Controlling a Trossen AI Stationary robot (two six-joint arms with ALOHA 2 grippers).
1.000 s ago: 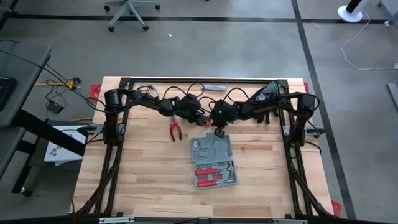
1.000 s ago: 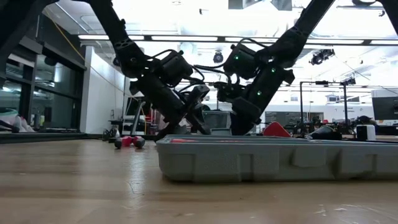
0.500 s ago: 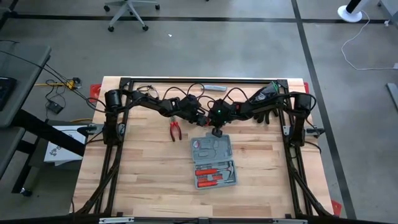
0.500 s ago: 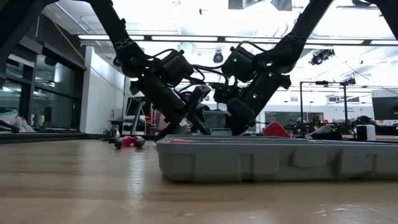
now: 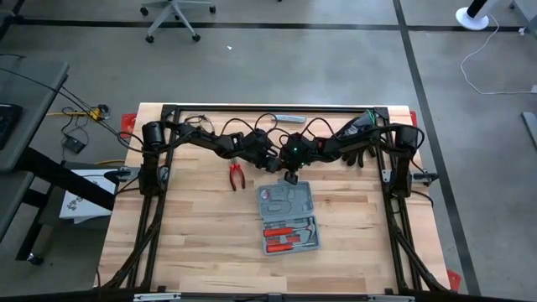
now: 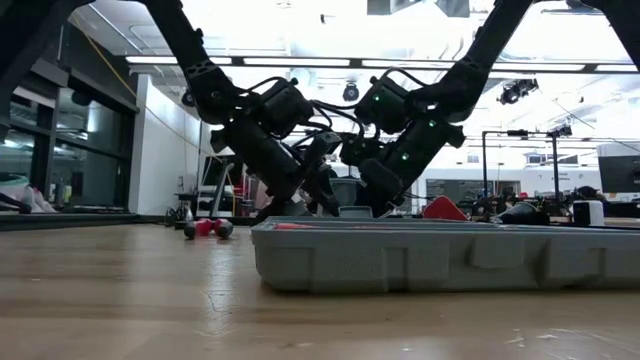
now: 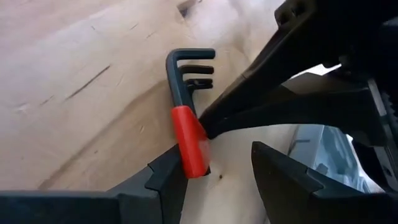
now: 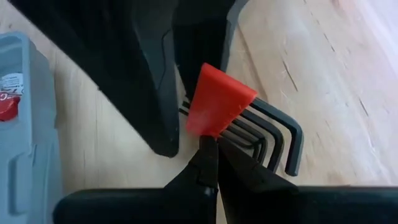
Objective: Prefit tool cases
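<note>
The blue-grey tool case [image 5: 285, 216] lies open on the table, with red-handled tools in its near half; the low view shows its wall [image 6: 440, 260]. Just beyond its far edge lies a set of black hex keys [image 7: 186, 68] in a red holder [image 7: 189, 140]. My left gripper [image 7: 217, 165] stands open around the holder. My right gripper [image 8: 208, 149] is shut, its tips at the holder [image 8: 217, 102]. In the high view the left gripper [image 5: 273, 168] and the right gripper [image 5: 289, 176] meet there. My left gripper has the red holder's end [image 7: 194, 163] against the inner side of one finger [image 7: 165, 180]; the other finger [image 7: 292, 180] stands apart from it. The fingers slant down from the table's left. The hex key set lies on the table. My right gripper touches the red holder's edge [image 8: 210, 129] with its shut fingertips, slanting down from the table's right. It also shows in the left wrist view as a dark finger [image 7: 249, 99] meeting the holder's side.
Red-handled pliers [image 5: 236, 175] lie on the table left of the case. A slim grey bar [image 5: 288, 117] lies at the far edge, and dark things [image 5: 357, 134] at the far right. The table's near half holds much of the case and bare wood [image 5: 193, 252].
My right gripper has edged toward my left gripper and the hex key set, staying shut. My left gripper has kept still and open.
</note>
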